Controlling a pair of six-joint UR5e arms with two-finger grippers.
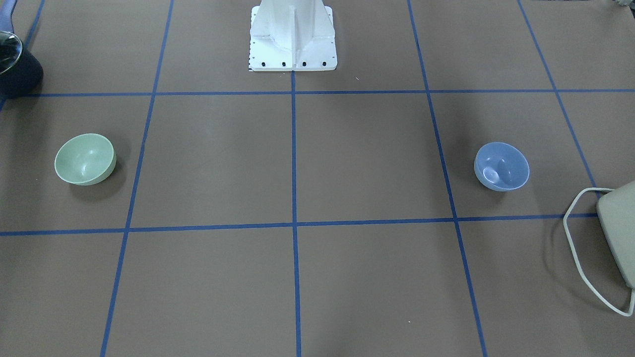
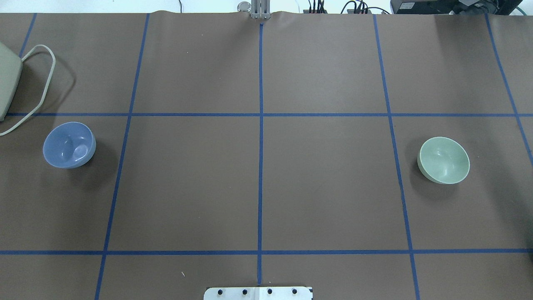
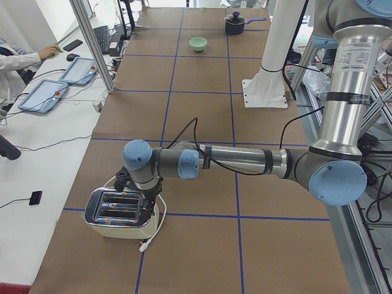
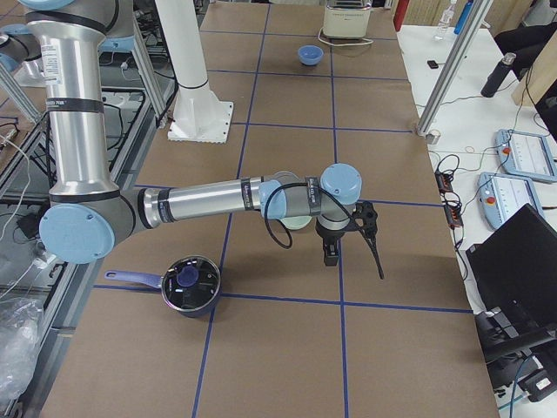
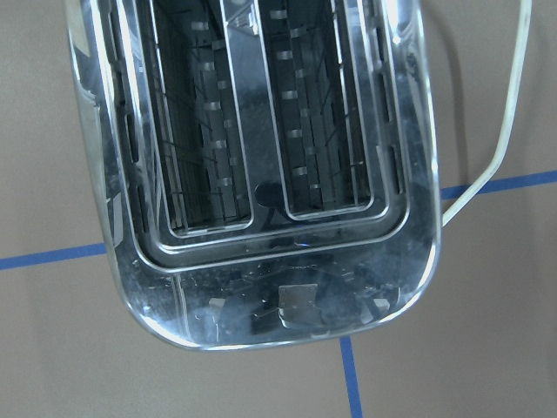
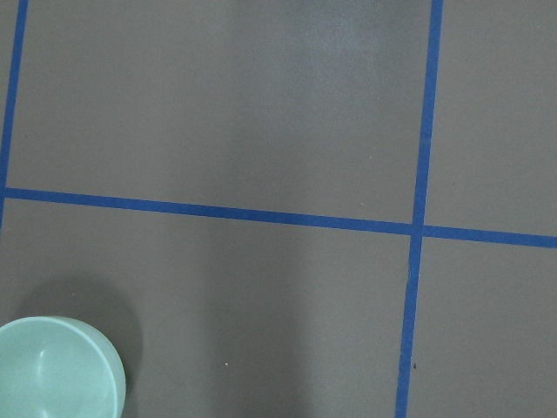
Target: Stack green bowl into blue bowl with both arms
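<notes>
The green bowl sits upright on the brown table; it also shows in the overhead view on the right and in the right wrist view at the lower left corner. The blue bowl sits upright far across the table, at the overhead view's left. My right gripper hangs beside the green bowl, apart from it. My left gripper hangs over a toaster, near the blue bowl, which the arm hides in that view. I cannot tell whether either gripper is open or shut.
A chrome toaster with a white cord stands close to the blue bowl at the table's left end. A dark lidded pot stands near the green bowl. The white pedestal is at the robot's edge. An operator sits at a side desk.
</notes>
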